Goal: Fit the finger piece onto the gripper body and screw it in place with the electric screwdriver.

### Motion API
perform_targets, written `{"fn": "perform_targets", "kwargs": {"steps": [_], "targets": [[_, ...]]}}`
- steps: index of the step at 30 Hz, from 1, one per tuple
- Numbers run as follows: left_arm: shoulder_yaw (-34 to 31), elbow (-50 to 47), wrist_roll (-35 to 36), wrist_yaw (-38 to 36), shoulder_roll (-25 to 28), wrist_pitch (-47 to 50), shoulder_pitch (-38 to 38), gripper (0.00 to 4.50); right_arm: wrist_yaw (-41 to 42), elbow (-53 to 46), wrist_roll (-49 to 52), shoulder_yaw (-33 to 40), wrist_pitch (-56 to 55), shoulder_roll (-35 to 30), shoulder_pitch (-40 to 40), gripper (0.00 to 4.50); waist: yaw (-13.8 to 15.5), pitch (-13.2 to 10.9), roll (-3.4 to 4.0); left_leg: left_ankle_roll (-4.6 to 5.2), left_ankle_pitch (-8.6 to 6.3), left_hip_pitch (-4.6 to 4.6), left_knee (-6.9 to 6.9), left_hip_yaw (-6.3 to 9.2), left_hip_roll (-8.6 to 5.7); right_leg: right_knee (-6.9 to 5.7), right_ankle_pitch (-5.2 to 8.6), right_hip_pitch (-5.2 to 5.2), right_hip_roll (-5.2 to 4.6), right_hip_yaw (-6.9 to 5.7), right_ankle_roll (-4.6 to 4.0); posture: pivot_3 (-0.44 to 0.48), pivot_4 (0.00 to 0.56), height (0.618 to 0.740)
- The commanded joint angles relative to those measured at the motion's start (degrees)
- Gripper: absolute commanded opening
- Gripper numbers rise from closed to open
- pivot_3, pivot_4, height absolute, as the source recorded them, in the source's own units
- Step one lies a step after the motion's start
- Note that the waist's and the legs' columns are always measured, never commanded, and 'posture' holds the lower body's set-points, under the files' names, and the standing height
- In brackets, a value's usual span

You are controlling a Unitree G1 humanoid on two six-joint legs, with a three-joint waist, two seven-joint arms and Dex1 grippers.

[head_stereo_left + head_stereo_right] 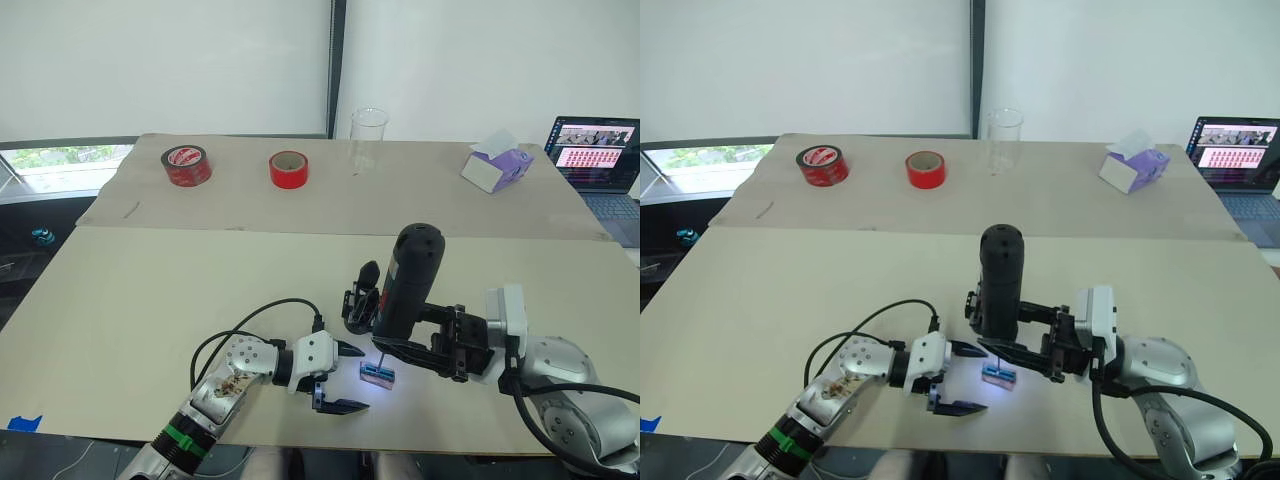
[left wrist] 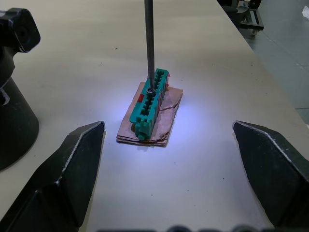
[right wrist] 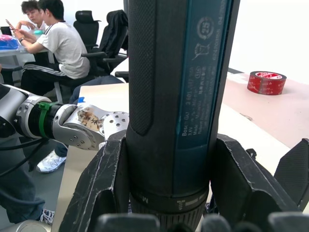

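We see the right tool (image 1: 405, 340) clamped on the electric screwdriver (image 1: 405, 280), its two black fingers (image 3: 104, 183) pressed against either side of the barrel, which stands almost upright near the front edge of the tabletop (image 1: 150, 290). The thin metal bit (image 2: 149, 43) points straight down and its tip sits on top of a small green block (image 2: 149, 104) with a row of slots, lit by a pale glow on the surface around it (the block lies on a scrap of brown card). Just left of the block, the left tool (image 1: 338, 378) rests low over the tabletop with its fingers (image 2: 63, 179) spread wide apart and nothing between them; the block lies in front of the gap. The gripper body (image 1: 360, 298) stands just behind and to the left of the screwdriver, touching or nearly touching it, with a pointed black finger rising from it. We cannot make out a loose finger piece. Far back on the tabletop lie two rolls of red tape (image 1: 186, 165), a clear plastic cup (image 1: 367, 135) and a purple tissue box (image 1: 497, 165); a laptop (image 1: 598, 155) sits at the far right. In the right wrist view, people (image 3: 53, 43) sit on chairs beyond the tabletop.
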State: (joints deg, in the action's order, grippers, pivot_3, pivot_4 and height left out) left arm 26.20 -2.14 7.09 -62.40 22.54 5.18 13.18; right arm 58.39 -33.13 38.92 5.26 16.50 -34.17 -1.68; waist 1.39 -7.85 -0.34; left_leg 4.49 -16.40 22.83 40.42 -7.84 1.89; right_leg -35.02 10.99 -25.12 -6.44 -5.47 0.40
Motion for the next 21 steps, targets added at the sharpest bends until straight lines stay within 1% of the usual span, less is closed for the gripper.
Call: {"fn": "perform_targets", "kwargs": {"steps": [1, 21], "targets": [[0.5, 1.0, -0.6, 0.1, 0.5, 0.6, -0.5, 4.47, -0.4, -1.6, 0.6, 0.6, -2.3, 0.6, 0.9, 1.91, 0.0, 0.0, 0.0, 0.0, 0.0, 0.0, 0.0, 0.0, 0.0, 0.0, 0.0, 0.0, 0.0, 0.0, 0.0, 0.0, 0.15, 0.74], [0.0, 1.2, -0.4, 0.9, 0.0, 0.3, -0.7, 4.47, 0.2, -1.1, -1.0, -0.5, -2.0, 0.6, 0.4, 1.91, 0.0, 0.0, 0.0, 0.0, 0.0, -0.02, 0.01, 0.0, -0.01, 0.0, -0.03, 0.02, 0.0, 0.0, -0.01, 0.0, 0.15, 0.74]]}}
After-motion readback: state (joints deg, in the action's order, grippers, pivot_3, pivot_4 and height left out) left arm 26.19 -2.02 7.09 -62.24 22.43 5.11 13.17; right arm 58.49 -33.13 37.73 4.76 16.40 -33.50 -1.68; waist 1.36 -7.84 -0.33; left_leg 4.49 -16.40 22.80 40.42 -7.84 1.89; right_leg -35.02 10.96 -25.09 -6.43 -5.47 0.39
